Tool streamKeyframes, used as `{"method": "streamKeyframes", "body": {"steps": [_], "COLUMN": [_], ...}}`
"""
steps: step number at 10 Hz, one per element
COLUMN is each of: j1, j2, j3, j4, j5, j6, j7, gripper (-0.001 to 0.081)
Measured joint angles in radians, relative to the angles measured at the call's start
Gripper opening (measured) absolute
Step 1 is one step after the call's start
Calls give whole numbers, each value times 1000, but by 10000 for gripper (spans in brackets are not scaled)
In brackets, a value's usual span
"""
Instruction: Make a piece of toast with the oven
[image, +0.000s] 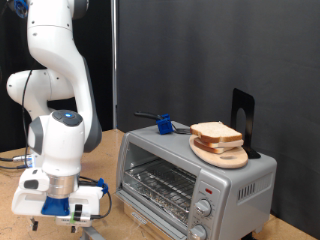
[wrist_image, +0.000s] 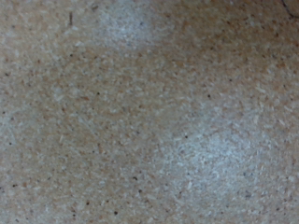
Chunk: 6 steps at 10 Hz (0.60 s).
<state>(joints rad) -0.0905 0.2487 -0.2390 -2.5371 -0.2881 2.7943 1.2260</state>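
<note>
Gripper (image: 58, 210) low at 9 o'clock of oven (image: 190, 175), grip open | toast (image: 217, 133) atop oven on wooden plate (image: 222, 155) | risk: hand so low could strike table.

White arm folded low, gripper (image: 72, 212) downward at the exterior view's bottom left.

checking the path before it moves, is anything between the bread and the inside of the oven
No: the oven door looks open, folded down, leaving the rack uncovered. The bread sits on a wooden plate on top of the oven. The gripper hangs low at the exterior view's left, over bare board in the wrist view.
</note>
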Motion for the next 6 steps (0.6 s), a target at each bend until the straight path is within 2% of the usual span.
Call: {"method": "streamKeyframes", "body": {"steps": [2,3,4,6], "j1": [-16,-15,-30,-99], "j2": [-50,-48,-50,-107], "j3": [-1,-1,28,157], "j4": [-55,-53,-51,-54], "j5": [0,0,75,425], "j6": [70,57,55,38], "j7": [-22,-22,-80,-384], "gripper": [808,808,808,808]}}
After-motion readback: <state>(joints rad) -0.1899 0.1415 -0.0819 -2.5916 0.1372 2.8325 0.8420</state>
